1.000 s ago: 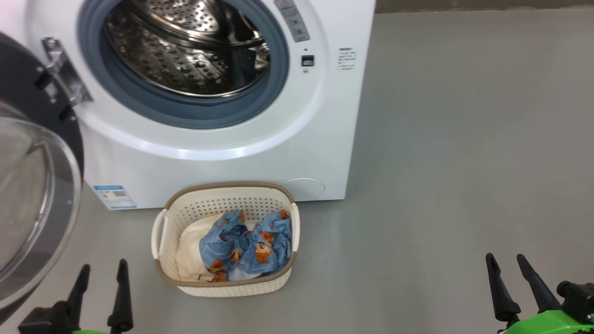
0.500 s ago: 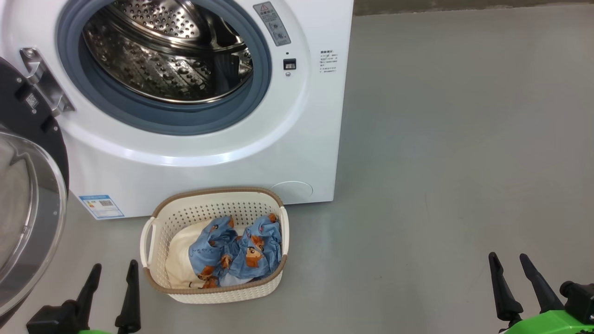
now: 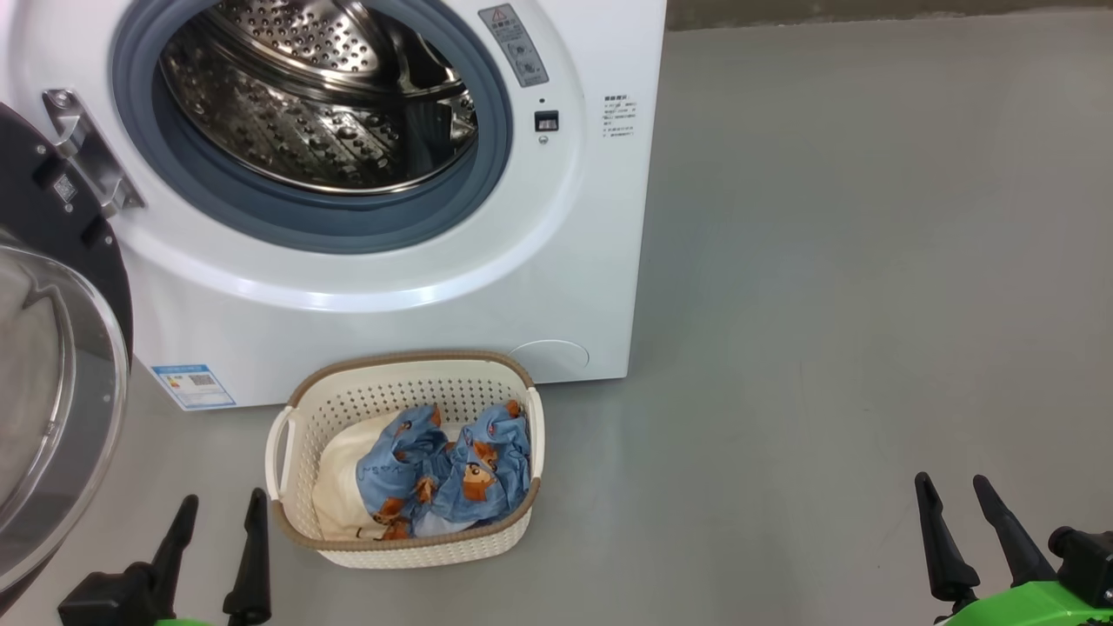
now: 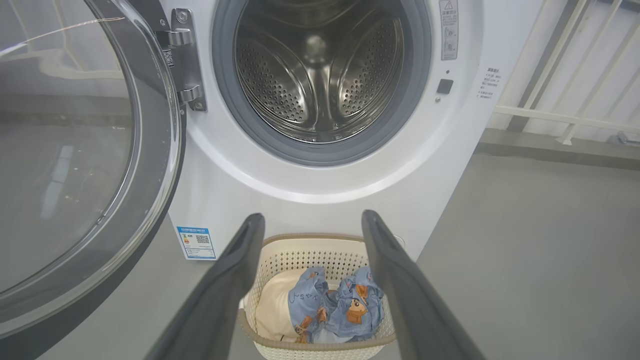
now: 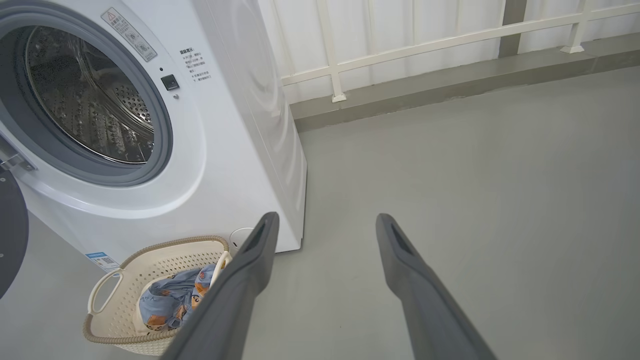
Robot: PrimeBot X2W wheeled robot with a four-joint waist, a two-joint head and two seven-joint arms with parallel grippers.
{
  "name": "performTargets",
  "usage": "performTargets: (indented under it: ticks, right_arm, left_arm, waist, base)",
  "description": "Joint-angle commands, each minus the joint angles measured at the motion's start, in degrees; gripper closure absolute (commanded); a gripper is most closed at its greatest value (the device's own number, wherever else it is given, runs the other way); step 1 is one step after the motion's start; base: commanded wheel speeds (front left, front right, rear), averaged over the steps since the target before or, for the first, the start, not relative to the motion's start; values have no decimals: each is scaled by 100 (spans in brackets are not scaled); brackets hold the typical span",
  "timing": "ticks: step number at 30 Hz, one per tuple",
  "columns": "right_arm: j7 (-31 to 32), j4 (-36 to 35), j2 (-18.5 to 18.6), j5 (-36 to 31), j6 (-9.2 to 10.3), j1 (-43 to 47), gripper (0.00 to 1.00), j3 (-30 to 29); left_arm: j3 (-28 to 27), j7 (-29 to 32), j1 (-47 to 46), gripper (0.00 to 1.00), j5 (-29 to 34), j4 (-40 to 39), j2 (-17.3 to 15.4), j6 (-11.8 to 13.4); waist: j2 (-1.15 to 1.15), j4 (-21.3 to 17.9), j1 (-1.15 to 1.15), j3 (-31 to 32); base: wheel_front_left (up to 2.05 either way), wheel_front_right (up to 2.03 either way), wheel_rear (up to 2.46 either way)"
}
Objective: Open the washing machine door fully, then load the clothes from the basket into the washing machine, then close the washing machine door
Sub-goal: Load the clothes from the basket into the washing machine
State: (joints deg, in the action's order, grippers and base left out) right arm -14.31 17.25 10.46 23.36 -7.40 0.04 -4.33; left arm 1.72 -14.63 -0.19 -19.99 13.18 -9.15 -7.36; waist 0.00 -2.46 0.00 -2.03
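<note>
Item 1, door [image 3: 52,365]: far left of the head view, swung well out from the washer [image 3: 391,296] on its hinge, glass bowl facing me. I judge the opening step done.

Item 2, drum [image 3: 322,96]: top centre, fully exposed inside the grey ring, with nothing in it that I can see.

Item 3, clothes [image 3: 452,474]: lower centre, the blue bear-print piece bunched on top of a cream cloth [image 3: 339,487], both inside the basket [image 3: 409,358]. None loaded yet.

Item 4, basket: on the floor just in front of the washer's lower panel.

Item 5, my left gripper [image 3: 223,497]: bottom left, fingers spread, holding nothing, beside the basket's left end and apart from it.

Item 6, my right gripper [image 3: 951,479]: bottom right, fingers spread, holding nothing, well apart from the basket over bare floor.

Outstanding: loading all the clothes, then closing the door.

Markings: blue sticker [image 3: 193,385] at the washer's lower left, with a small code square; grey warning label [image 3: 515,43] with a red triangle, right of the ring; block of small print [image 3: 619,116] further right. All of it is too small to read; no brand name is legible.
</note>
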Motion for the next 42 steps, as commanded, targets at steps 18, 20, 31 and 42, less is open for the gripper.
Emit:
performTargets:
  ticks: [18,20,31,42]
  right_arm:
    - [-69,-172,50,-32,-9,-166,0,117]
    - [-69,-175,47,-28,-9,-173,0,110]
    - [-69,-178,0,-37,-9,-227,0,100]
    - [-69,-214,-53,-48,-9,-310,0,117]
  left_arm:
    - [-83,-37,-271,0,-108,-169,-155,-13]
    - [-83,-37,-286,0,-90,-185,-149,-13]
    - [-173,-37,-389,0,18,-34,-39,-13]
    - [32,-37,-438,0,39,214,79,-13]
  waist:
    - [0,25,0,-182]
    - [0,29,0,-193]
    - [0,62,0,-263]
    - [0,77,0,-440]
  base:
    - [101,-152,52]
    - [117,-117,0]
    - [27,-27,0]
    - [0,0,0]
